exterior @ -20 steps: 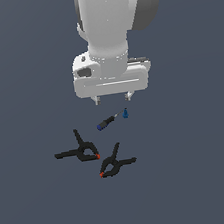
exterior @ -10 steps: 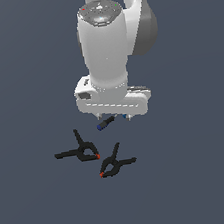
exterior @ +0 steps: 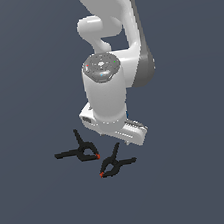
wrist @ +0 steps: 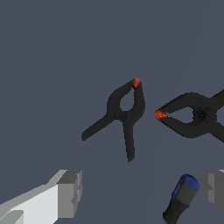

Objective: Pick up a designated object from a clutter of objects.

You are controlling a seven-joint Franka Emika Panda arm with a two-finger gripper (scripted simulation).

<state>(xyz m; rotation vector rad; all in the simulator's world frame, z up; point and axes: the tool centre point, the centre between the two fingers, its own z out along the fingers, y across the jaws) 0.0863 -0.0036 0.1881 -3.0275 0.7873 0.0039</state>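
Two near-identical black spring clamps with orange-red tips lie on the dark floor. One clamp point(wrist: 124, 114) point(exterior: 115, 165) sits mid-picture in the wrist view, handles splayed toward my gripper. The other clamp point(wrist: 197, 116) point(exterior: 81, 151) points its tip at the first. Nothing shows which of them is the designated object. My gripper point(wrist: 142, 192) is open, with one grey finger point(wrist: 70, 192) wide apart from the other and nothing held. It hovers short of both clamps. In the exterior view its hand point(exterior: 117, 129) hangs just above and behind them.
A small blue-and-black screwdriver-like tool point(wrist: 181, 199) lies close to one finger, between the fingers in the wrist view. The arm hides it in the exterior view. Dark floor surrounds the clamps on all sides.
The arm has come down and the hand now hangs low, just behind the clamps. It covers the screwdriver-like tool that showed before. The clamps have not moved.
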